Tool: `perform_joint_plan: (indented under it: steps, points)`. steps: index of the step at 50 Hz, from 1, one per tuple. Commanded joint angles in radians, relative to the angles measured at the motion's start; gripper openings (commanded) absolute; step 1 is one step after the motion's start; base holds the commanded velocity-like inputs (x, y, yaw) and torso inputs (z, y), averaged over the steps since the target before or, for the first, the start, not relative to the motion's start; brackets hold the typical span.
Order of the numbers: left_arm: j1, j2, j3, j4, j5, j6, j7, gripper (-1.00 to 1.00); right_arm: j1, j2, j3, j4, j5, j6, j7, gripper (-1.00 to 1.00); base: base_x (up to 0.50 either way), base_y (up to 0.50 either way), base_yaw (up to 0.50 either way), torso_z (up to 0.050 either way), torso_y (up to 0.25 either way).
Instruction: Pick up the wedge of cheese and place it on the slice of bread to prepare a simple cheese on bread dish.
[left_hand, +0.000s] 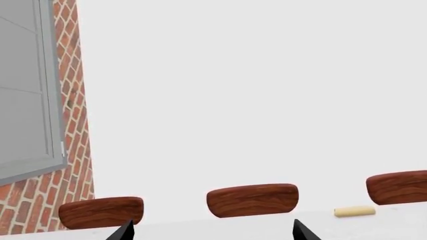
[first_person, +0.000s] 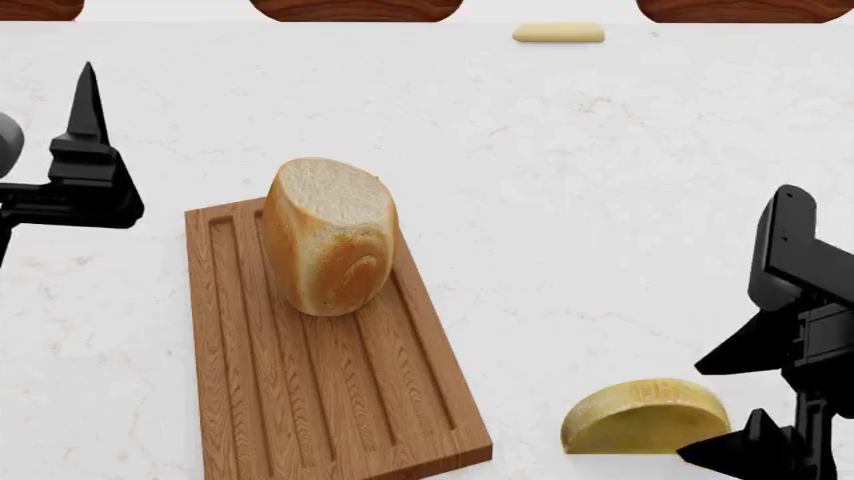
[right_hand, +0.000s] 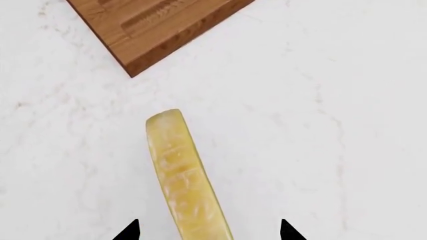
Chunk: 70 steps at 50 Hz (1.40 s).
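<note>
The wedge of cheese (first_person: 646, 416), a yellow half-disc, stands on its flat edge on the white marble table, near the front right. My right gripper (first_person: 731, 408) is open, with its fingers on either side of the wedge's right end, apart from it. In the right wrist view the cheese (right_hand: 180, 175) runs out from between the two fingertips of the gripper (right_hand: 208, 231). The slice of bread (first_person: 331, 236) stands upright on the far end of the wooden cutting board (first_person: 334, 400). My left gripper (first_person: 88, 110) hangs open and empty, left of the board.
A small pale yellow bar (first_person: 558, 33) lies near the table's far edge, also seen in the left wrist view (left_hand: 354, 212). Brown chair backs (left_hand: 252, 200) line that edge. A brick wall and grey window (left_hand: 27, 85) stand beyond. The board's corner (right_hand: 160, 30) lies left of the cheese.
</note>
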Motion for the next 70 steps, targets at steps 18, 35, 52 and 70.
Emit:
perform_joint_plan:
  steps: [18, 35, 52, 70]
  points:
    - [0.0, -0.005, 0.003, 0.0, -0.007, 0.008, -0.004, 1.0, -0.015, -0.002, -0.122, 0.001, 0.088, 0.033, -0.004, 1.0, 0.0, 0.0, 0.0, 0.0, 0.0]
    - [0.001, -0.009, 0.007, 0.002, -0.008, 0.018, -0.004, 1.0, -0.006, 0.005, -0.153, 0.0, 0.116, 0.051, 0.008, -1.0, 0.0, 0.0, 0.0, 0.0, 0.0]
    - [0.001, -0.011, 0.009, -0.001, -0.012, 0.023, -0.007, 1.0, 0.083, 0.105, -0.165, -0.271, 0.182, 0.19, 0.016, -1.0, 0.0, 0.0, 0.0, 0.0, 0.0]
    - [0.024, 0.274, -0.167, 0.014, 0.469, -0.095, 0.401, 1.0, 0.09, 0.118, -0.12, -0.334, 0.162, 0.23, -0.001, -1.0, 0.0, 0.0, 0.0, 0.0, 0.0]
